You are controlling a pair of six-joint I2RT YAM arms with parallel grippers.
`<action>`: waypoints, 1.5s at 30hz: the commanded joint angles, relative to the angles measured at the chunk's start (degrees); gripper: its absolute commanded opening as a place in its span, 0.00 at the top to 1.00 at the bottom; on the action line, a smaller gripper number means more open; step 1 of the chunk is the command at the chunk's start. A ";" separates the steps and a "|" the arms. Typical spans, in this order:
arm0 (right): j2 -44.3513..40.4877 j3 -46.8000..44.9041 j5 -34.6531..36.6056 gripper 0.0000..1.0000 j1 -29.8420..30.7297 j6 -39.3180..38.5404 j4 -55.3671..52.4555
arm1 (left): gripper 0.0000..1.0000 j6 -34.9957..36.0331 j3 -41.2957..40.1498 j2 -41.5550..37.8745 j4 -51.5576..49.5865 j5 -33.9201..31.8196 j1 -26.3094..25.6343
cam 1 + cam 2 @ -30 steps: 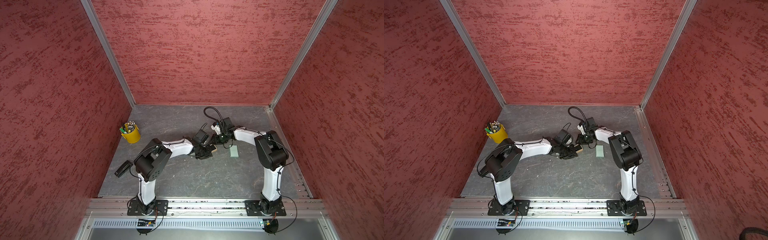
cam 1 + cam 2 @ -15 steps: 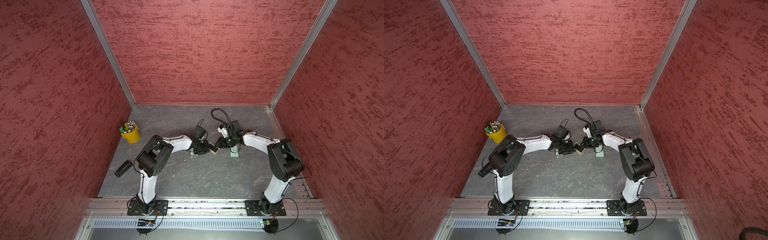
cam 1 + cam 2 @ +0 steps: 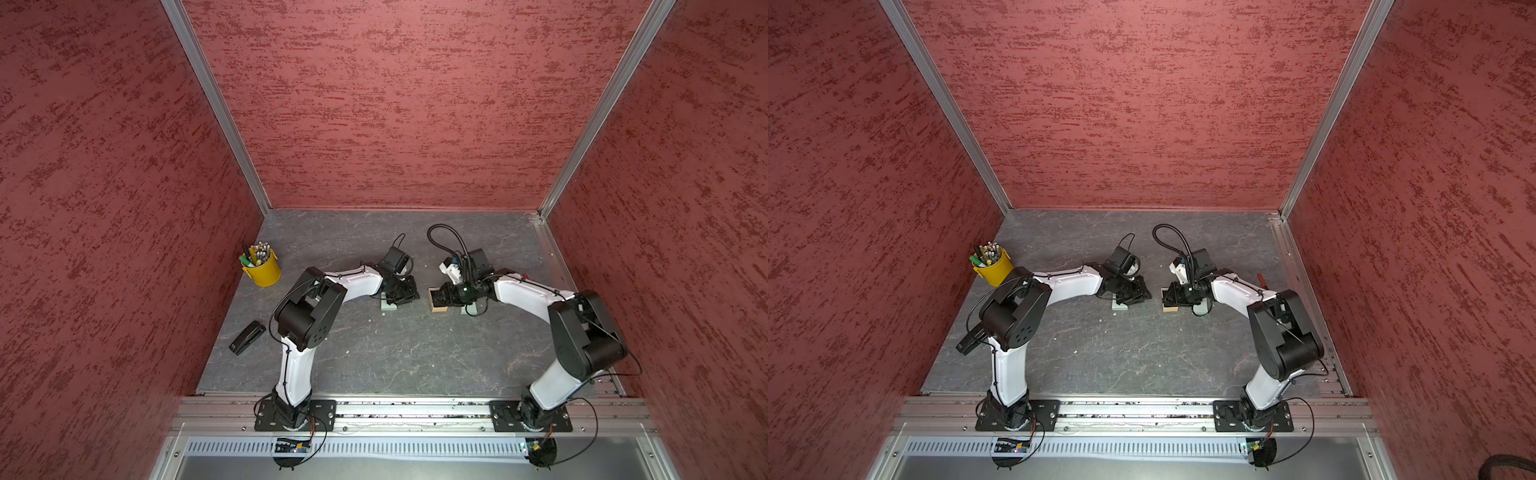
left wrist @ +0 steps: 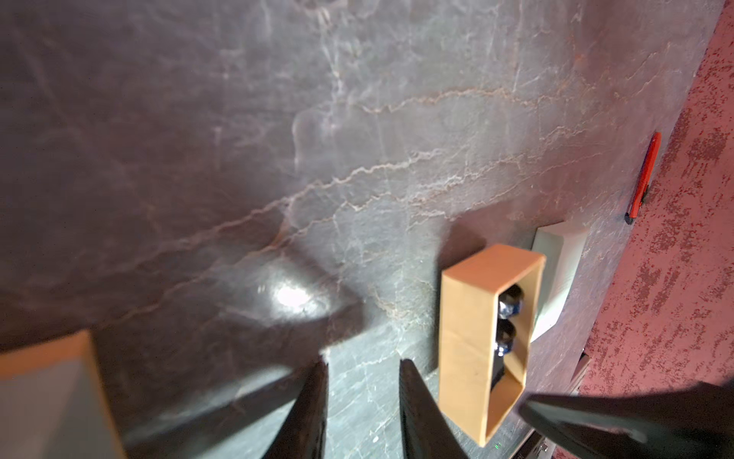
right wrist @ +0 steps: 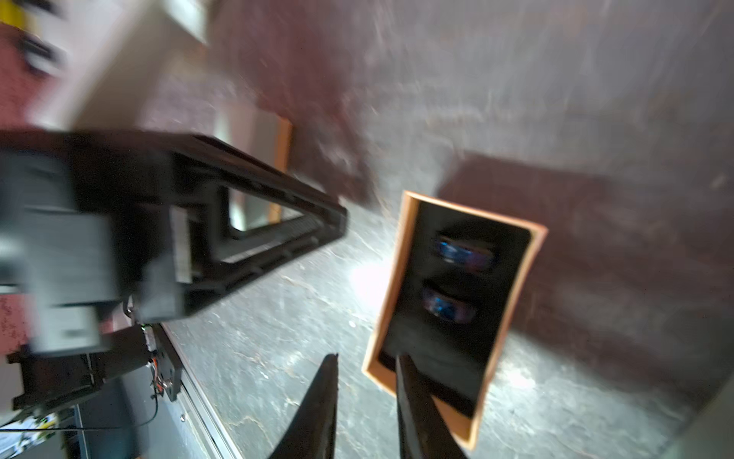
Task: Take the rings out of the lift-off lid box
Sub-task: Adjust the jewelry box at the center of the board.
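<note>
My right gripper [image 5: 367, 357] hangs with jaws slightly parted and empty, one tip over the rim of the open tan cardboard box [image 5: 393, 278]. Its black lining holds two shiny dark rings [image 5: 464, 252]. My left gripper [image 4: 363, 363], likewise parted and empty, hovers nearby

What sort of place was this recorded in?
Probably a robot test cell: red textured panel walls in aluminium framing, the left arm and right arm bolted to a front rail.

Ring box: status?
Left claw open, empty. Right claw open, over the ring box. Two rings visible inside. Nothing blocking.
</note>
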 commanded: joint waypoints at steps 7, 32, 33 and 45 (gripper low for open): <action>0.79 7.80 6.75 0.68 -1.10 -2.02 -3.57 | 0.66 0.97 0.67 -0.58 -0.88 0.47 -0.29; 3.41 -3.45 12.43 0.79 -1.62 -4.16 0.80 | 0.57 -0.11 3.19 -3.49 -3.69 -3.12 -6.49; 3.45 -4.11 12.17 0.79 -1.62 -4.10 1.30 | 0.57 0.13 3.64 -3.24 -4.00 -3.21 -6.49; 4.98 -5.02 8.04 0.79 1.80 -1.17 5.42 | 0.57 1.66 4.98 -1.42 -6.51 -4.85 -6.33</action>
